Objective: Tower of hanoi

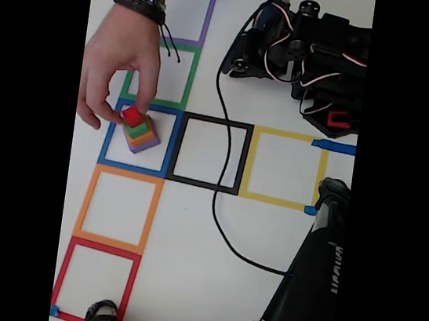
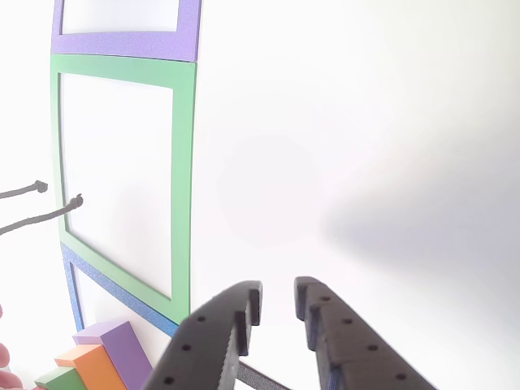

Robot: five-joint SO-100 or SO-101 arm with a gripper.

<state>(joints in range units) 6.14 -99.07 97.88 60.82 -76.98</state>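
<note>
Stacked coloured blocks (image 2: 101, 361) sit left of the narrowly parted, empty gripper (image 2: 278, 302), which should probably wait until the hand (image 1: 121, 61) clears.

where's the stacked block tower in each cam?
Fixed view: block tower sits left of centre inside the blue square, a hand touching its red top.
Other view: bottom-left corner, the tower's purple, orange and green layers show, left of the claw.
Shared landmark: the green square.
</note>
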